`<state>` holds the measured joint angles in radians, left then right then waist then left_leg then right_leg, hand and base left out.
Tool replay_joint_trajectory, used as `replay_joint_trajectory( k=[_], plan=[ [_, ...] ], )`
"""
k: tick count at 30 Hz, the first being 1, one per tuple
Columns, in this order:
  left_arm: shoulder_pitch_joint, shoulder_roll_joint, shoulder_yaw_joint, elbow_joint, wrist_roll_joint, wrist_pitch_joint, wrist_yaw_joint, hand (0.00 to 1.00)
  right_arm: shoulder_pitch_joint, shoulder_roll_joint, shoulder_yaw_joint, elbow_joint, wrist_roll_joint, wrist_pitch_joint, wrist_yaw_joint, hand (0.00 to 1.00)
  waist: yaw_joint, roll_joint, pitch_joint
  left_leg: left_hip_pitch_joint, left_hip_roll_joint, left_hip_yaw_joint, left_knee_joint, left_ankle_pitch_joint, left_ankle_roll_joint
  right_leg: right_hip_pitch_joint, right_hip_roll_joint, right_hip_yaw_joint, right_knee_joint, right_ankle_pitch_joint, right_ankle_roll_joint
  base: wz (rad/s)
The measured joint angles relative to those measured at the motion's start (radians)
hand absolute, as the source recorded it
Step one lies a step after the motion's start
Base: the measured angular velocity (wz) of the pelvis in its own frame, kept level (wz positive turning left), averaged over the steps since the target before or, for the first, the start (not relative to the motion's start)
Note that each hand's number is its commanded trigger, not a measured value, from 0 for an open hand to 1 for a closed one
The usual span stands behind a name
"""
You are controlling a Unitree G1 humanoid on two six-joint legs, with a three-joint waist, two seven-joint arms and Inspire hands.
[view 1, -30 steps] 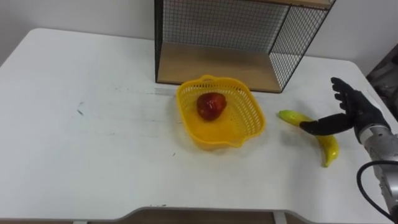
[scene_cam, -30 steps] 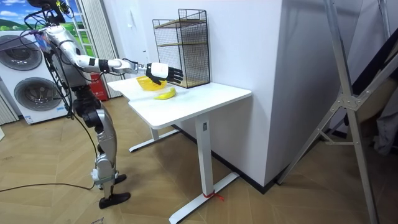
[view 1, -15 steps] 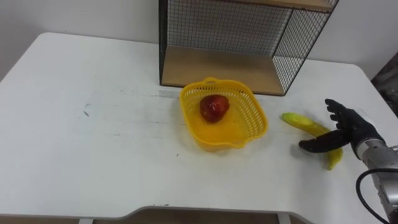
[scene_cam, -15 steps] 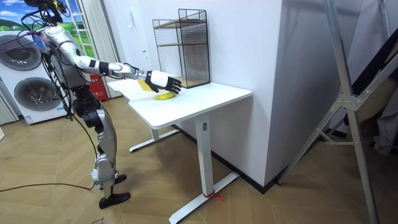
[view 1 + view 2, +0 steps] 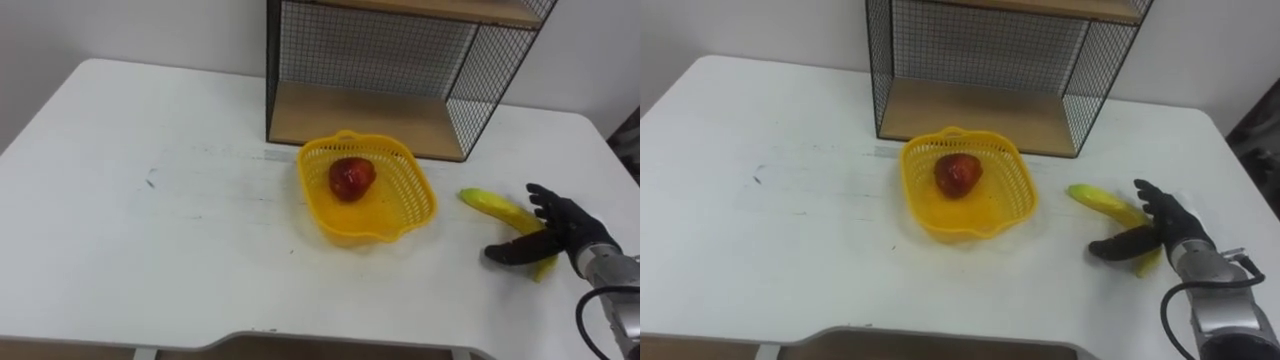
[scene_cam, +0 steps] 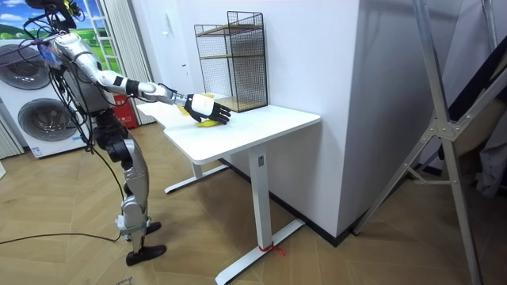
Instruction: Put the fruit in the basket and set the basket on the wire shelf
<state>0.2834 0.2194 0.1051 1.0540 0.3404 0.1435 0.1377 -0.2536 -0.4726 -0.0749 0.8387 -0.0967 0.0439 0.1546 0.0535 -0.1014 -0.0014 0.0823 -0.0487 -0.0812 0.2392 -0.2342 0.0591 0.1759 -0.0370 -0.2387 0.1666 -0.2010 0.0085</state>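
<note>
- The right hand's fingers are spread and straight and the thumb reaches out sideways, with nothing clasped. The yellow banana passes between the thumb and the fingers.
- The right hand sits low over the white table near its right edge, covering the banana's near half. Whether the palm presses on the fruit cannot be told.
- The banana's free end points toward the table's middle and lies apart from the yellow basket.
- The basket stands about midway across the table, just in front of the wire shelf, which sits against the back edge. A red apple rests inside the basket toward its back wall.
- The shelf's wooden bottom board lies just behind the basket's rim.
- In the room view the robot stands upright at the table's side toward the room view's left. Its right arm is stretched forward over the tabletop to the banana.
</note>
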Motion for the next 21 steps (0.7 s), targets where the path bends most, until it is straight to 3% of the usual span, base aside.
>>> replay_joint_trajectory(
  k=[21],
  plan=[
    [-0.024, 0.002, -0.002, 0.028, 0.003, 0.0, -0.019, 0.0, 0.005, -0.002, -0.002, 0.019, -0.117, -0.001, 0.0, 0.0, 0.028, -0.006, 0.0001, 0.0, 0.001, -0.003, 0.003, 0.002, -0.004, -0.001, 0.002, -0.007, 0.003, 0.001, -0.002, 0.01]
  ],
)
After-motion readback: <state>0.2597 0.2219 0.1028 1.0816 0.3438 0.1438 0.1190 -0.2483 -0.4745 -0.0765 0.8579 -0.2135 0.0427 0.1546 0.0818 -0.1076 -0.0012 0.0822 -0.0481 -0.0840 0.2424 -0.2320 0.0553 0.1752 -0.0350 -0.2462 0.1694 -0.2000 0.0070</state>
